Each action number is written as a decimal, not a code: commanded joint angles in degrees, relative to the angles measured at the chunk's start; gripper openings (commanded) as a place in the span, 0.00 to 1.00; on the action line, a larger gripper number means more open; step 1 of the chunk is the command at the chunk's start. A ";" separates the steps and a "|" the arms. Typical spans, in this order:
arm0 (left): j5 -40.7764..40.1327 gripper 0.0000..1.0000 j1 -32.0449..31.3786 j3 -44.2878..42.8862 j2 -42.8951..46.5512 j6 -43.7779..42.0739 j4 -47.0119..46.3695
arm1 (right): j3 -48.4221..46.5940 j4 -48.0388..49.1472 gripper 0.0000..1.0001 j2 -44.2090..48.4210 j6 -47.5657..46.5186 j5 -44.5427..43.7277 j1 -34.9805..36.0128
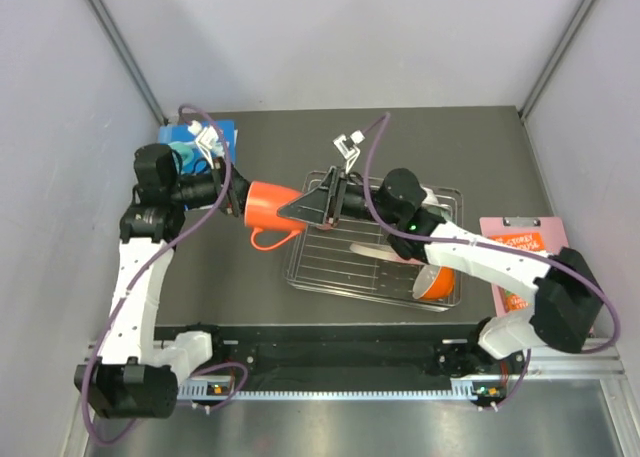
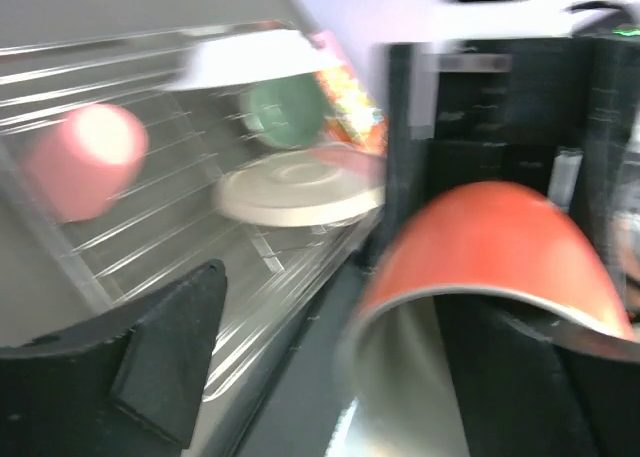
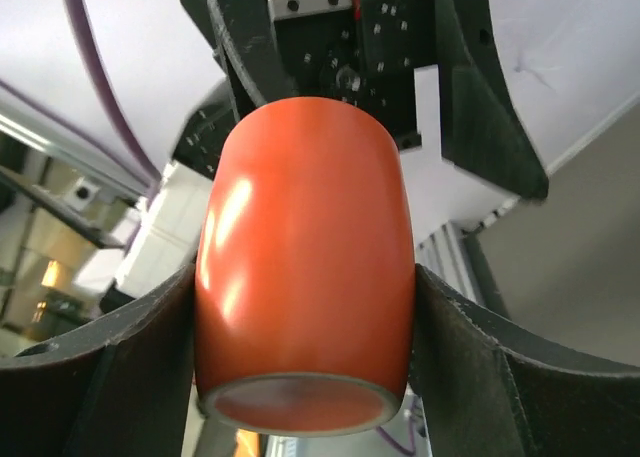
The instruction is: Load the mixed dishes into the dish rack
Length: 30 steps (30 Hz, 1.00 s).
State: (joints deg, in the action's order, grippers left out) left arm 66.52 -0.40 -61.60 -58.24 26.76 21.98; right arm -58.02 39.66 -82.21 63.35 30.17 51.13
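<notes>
Orange mug (image 3: 300,227) clasped by right tool (image 3: 305,277), left tool (image 2: 405,307) spread wide

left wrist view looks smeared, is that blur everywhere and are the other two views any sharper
Left wrist: motion blur throughout, smearing the orange mug, the pink cup and the bars of the dish rack. Right wrist: sharp on the mug, with soft glare streaks down its left side. Top external: crisp and evenly lit, with only faint shadows.

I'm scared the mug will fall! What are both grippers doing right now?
Left gripper: open.
Right gripper: closed on the orange mug.
</notes>
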 commanded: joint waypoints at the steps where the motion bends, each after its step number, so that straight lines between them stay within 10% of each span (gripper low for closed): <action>1: -4.21 0.92 5.31 -10.11 -3.02 -16.65 17.56 | -5.96 -15.20 0.00 9.07 -12.87 -3.53 -0.95; 10: 9.85 0.99 31.05 -13.37 -5.66 -18.14 17.92 | -16.40 -52.94 0.00 8.13 -30.37 -12.93 -2.18; 16: 5.64 0.99 33.45 -11.00 -5.48 -35.09 31.70 | -34.25 -81.79 0.00 -3.20 -44.00 -31.47 1.85; 30: 2.56 0.99 33.45 -5.72 -1.88 -52.95 44.38 | -37.78 -88.88 0.00 -14.72 -48.58 -38.52 5.73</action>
State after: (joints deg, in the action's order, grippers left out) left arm 68.69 32.75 -68.97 -62.89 -20.10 63.44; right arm -92.79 -50.76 -95.96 16.86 -6.15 55.16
